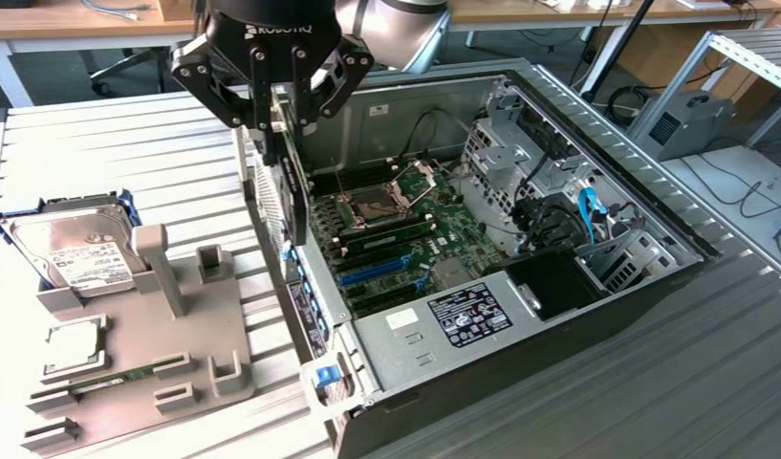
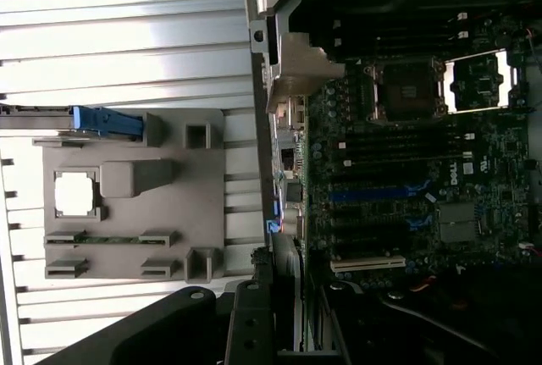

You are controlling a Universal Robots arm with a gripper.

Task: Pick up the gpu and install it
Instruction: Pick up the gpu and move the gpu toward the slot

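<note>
1. Counter (image 1: pixel 135 153). Ribbed light metal; carries the computer case and the parts holder side by side.
2. Computer case (image 1: pixel 543 382). Lies on its side with the cover off, toward the exterior view's right. Interior fully exposed, with black cables and a blue cable near the drive bays.
3. Motherboard (image 1: pixel 416 249). Green; mounted flat on the case floor. Carries blue expansion slots (image 1: pixel 371 271) and an open processor socket (image 1: pixel 371 206) with its metal frame raised.
4. Parts holder (image 1: pixel 148 344). Grey moulded block at the exterior view's left, just beside the case.
5. Hard drive (image 1: pixel 77 253). Silver with a white label; propped at a tilt in the holder's far end, with blue rails along its sides.
6. Claw (image 1: pixel 286 120). Black, hanging above the case wall nearest the holder. Partly closed, gripping the gpu by its upper edge.
7. Gpu (image 1: pixel 275 191). Thin black card with a perforated silver bracket. Held upright and edge-on, hanging from the claw at the case wall beside the expansion slots. Not seated in a slot; contact with the wall cannot be told.
8. Processor chip (image 1: pixel 74 344). Square and silver; set in a recess of the holder.
9. Memory stick (image 1: pixel 116 375). Narrow and green; lying between two clips of the holder, near the chip.
</note>
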